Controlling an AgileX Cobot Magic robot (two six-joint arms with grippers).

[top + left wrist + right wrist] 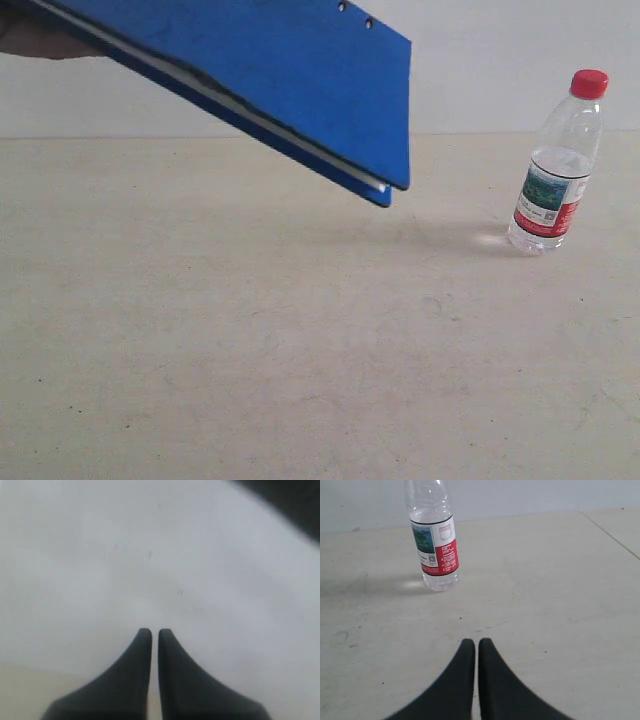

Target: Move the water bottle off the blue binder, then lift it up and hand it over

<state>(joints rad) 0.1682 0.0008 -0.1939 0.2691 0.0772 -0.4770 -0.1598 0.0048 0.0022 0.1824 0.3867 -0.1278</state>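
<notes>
The water bottle (556, 170) stands upright on the beige table at the right, red cap on top, apart from the binder. The blue binder (270, 70) hangs tilted in the air at the upper left, its lower corner pointing toward the bottle, rivets near its top edge. Neither gripper shows in the exterior view. My right gripper (475, 641) is shut and empty, low over the table, with the bottle (434, 545) some way ahead of it. My left gripper (154, 630) is shut on nothing and faces a blurred pale surface; no task object appears in that view.
A brownish shape (40, 40), possibly a hand, holds the binder's far end at the upper-left edge. The beige table (300, 350) meets a pale wall (500, 60) behind. A dark blurred area (290, 500) fills one corner of the left wrist view.
</notes>
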